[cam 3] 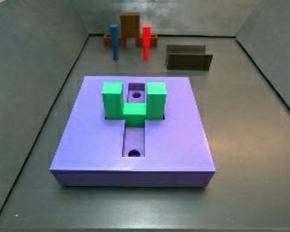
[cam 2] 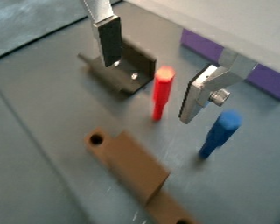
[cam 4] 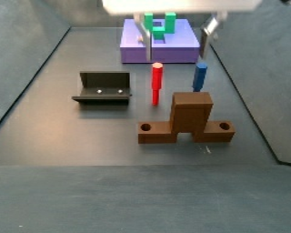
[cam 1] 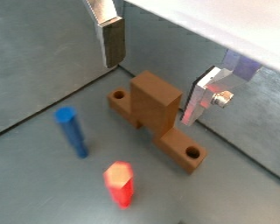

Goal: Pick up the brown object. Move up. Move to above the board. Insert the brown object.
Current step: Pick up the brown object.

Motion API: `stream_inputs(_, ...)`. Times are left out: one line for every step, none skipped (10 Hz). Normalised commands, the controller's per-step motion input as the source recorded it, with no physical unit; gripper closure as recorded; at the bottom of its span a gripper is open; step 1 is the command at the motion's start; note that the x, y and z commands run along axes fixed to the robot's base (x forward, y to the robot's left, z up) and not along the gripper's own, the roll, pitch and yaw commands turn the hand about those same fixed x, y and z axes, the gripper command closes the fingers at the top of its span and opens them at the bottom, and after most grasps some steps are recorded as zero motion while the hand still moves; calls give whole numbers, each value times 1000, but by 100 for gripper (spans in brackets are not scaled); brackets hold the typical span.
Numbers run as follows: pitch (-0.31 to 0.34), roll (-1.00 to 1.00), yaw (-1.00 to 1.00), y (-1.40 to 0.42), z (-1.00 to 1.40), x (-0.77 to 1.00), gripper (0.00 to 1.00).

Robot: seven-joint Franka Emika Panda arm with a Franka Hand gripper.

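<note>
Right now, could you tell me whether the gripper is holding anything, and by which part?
Nothing is held: the gripper hangs open above the brown object, fingers empty.

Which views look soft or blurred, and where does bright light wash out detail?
Both wrist views are soft: the open hand shows sharper silver fingers above the brown stepped block with holed feet, beneath a washed-out white band. In a side view, the lavender-purple grooved slab is evenly lit, fairly sharp; in a side view, the hand hangs under a glaring white strip.
</note>
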Motion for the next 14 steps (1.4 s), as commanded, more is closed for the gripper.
stream_inputs(0, -54, -43, 571, -371, 0, 0)
stream_inputs(0, -39, -57, 520, -357, 0, 0)
stream_inputs(0, 0, -66, 340, -289, 0, 0)
stream_inputs(0, 30, -71, 77, -277, -89, 0)
stream_inputs(0, 23, -111, 26, -203, -86, 0)
stream_inputs(0, 1, -114, 43, -177, -120, 0)
stream_inputs(0, 0, -143, 80, -180, -174, 0)
stream_inputs(0, 0, -166, 83, -209, -203, 0)
stream_inputs(-1, 3, -174, 80, -237, -214, 0)
stream_inputs(-4, 0, -169, 83, -229, -211, 0)
stream_inputs(-6, 0, -151, 83, -211, -194, 0)
stream_inputs(-3, 0, -137, 77, -203, -151, 0)
stream_inputs(0, 7, -9, 129, -277, 0, 0)
stream_inputs(0, 46, 0, 183, -337, 26, 0)
